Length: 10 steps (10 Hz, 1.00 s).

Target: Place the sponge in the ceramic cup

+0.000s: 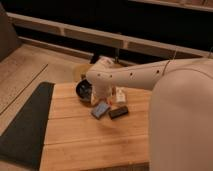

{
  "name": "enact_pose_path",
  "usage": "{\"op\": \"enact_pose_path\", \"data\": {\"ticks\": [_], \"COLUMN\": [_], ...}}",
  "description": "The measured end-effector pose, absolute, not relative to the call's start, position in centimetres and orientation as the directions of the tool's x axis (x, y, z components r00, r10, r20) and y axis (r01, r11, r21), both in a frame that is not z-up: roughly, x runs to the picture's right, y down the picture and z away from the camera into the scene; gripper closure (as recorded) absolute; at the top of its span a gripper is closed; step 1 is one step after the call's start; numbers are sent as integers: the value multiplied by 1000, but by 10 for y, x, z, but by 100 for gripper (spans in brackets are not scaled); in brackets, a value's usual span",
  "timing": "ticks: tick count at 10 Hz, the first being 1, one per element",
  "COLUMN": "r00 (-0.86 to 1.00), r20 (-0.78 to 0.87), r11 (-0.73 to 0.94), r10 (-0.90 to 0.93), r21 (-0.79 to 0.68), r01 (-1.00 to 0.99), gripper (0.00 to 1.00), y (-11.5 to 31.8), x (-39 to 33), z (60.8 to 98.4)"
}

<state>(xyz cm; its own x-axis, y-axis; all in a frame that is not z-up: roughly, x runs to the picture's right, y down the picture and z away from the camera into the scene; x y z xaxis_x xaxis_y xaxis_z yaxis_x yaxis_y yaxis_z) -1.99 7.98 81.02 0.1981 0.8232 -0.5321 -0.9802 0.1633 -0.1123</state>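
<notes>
The blue sponge lies flat on the wooden table, just right of the table's middle. Left of it and a little farther back stands the dark ceramic cup. My white arm reaches in from the right, and its gripper hangs down between the cup and the sponge, still well above the table. The arm's wrist hides most of the gripper.
A black rectangular block lies right beside the sponge. A small white packet stands behind the block. A dark mat lies on the floor along the table's left side. Dark shelving runs across the back.
</notes>
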Motion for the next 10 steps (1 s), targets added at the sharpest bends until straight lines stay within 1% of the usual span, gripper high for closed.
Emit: {"op": "enact_pose_path", "data": {"ticks": [2, 6, 10], "r00": [216, 215, 287], "r20": [-553, -554, -573], "r11": [183, 182, 227], "r10": [805, 804, 767], "r21": [-116, -116, -175], "r01": [-976, -977, -958], "gripper": [35, 35, 35], "y": [84, 84, 104], "x": [-18, -18, -33], "z": [817, 817, 844]}}
